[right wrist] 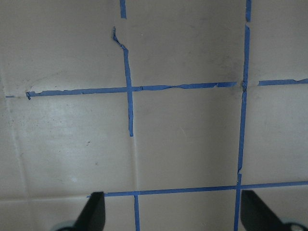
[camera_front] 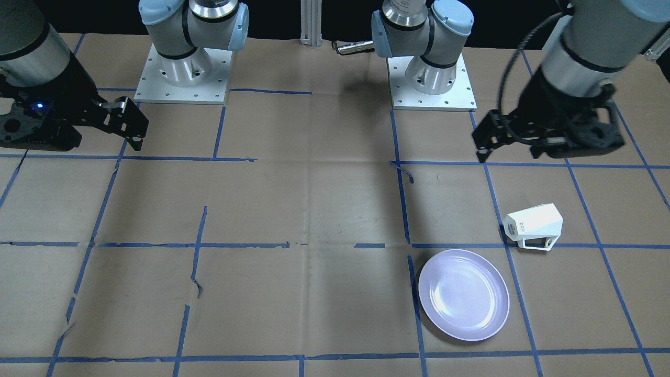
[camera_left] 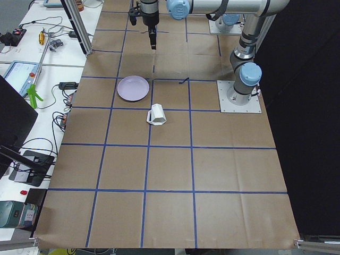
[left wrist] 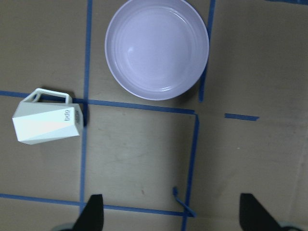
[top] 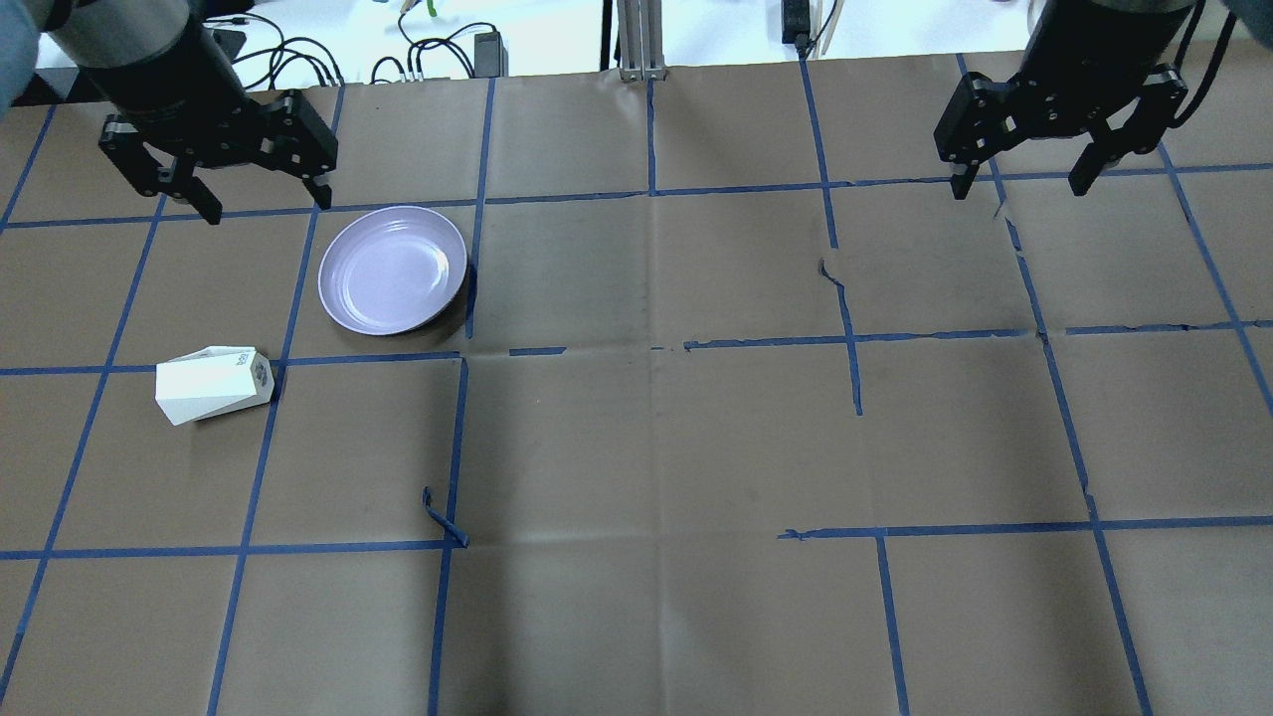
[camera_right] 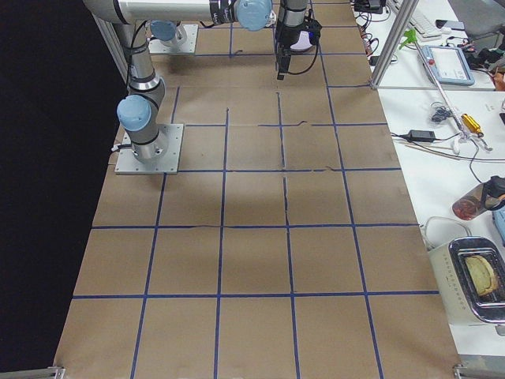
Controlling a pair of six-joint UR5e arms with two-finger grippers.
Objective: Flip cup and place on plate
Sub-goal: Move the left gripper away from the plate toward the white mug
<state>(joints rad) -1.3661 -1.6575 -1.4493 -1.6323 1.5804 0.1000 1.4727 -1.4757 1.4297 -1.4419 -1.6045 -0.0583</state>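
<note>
The white faceted cup (top: 209,383) lies on its side on the brown paper, with its lettered base turned toward the table's middle. It also shows in the front view (camera_front: 534,225) and the left wrist view (left wrist: 45,122), where its boxy handle points toward the far side. The empty lavender plate (top: 393,270) sits upright just beyond the cup and to its right, apart from it (camera_front: 463,295) (left wrist: 157,48). My left gripper (top: 267,204) is open and empty, held high beyond the plate. My right gripper (top: 1017,187) is open and empty at the far right.
Blue tape lines grid the paper, with a loose curl of tape (top: 443,517) near the middle left. The two arm bases (camera_front: 183,68) (camera_front: 432,73) stand at the robot's edge. An aluminium post (top: 636,40) and cables (top: 438,50) lie beyond the far edge.
</note>
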